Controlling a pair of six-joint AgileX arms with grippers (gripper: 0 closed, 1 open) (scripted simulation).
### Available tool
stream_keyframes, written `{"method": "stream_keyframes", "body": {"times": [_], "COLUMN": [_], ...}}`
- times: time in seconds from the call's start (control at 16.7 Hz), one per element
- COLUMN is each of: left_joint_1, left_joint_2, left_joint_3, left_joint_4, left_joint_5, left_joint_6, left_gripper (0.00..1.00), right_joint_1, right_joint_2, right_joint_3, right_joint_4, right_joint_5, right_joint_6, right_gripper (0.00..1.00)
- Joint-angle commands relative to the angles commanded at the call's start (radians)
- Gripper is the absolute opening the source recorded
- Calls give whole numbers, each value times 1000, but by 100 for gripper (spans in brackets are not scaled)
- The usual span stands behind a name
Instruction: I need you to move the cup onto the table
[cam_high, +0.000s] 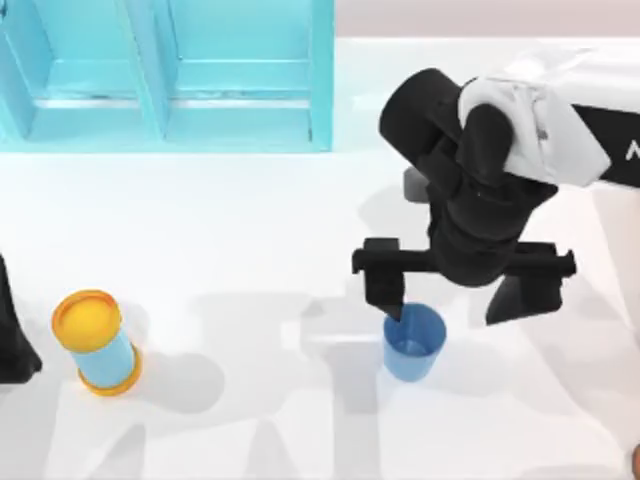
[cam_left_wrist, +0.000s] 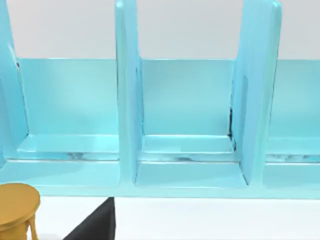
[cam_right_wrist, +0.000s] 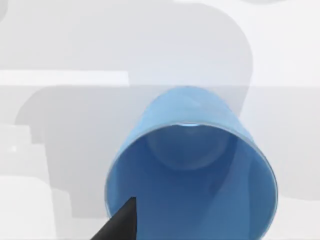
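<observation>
With the cup (cam_high: 413, 343) standing upright on the counter (cam_high: 250, 250) and my right gripper (cam_high: 455, 297) spread wide, one finger inside its rim, I judge lifting straight up best, without nudging the wall.

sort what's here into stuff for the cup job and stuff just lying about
For the job: cup, table, right gripper open over the cup.
Lying about: yellow-capped cylinder, turquoise cabinet, left arm parked at the table's left edge.
</observation>
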Motion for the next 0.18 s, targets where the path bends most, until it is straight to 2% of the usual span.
{"method": "stream_keyframes", "body": {"times": [0.18], "left_joint_1": [0], "left_joint_2": [0], "left_joint_3": [0], "left_joint_4": [0], "left_joint_5": [0], "left_joint_6": [0], "left_gripper": [100], "right_joint_1": [0], "right_joint_2": [0], "right_joint_3": [0], "right_joint_4": [0], "right_joint_5": [0], "right_joint_6": [0], "right_gripper": [100]}}
